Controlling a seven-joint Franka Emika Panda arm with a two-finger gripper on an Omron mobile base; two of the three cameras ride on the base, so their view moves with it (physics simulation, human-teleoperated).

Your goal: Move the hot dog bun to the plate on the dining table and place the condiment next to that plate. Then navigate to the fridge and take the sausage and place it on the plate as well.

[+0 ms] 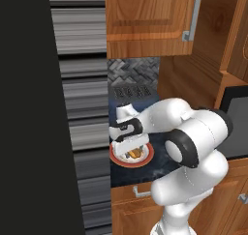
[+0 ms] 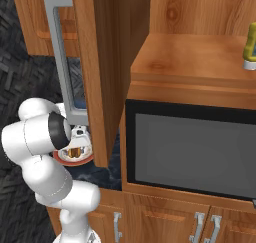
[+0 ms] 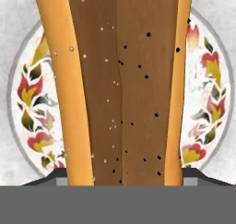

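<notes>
The gripper (image 1: 130, 149) points straight down, its fingers on either side of the hot dog bun (image 3: 124, 85); whether they pinch it I cannot tell. The bun lies across the middle of a flower-rimmed plate (image 1: 145, 156) on the dark counter (image 1: 162, 167), near its front edge.

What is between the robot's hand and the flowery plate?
The bun lies there, on the plate, right under the gripper. The hand view shows it best, long and brown across the painted flowers.
</notes>
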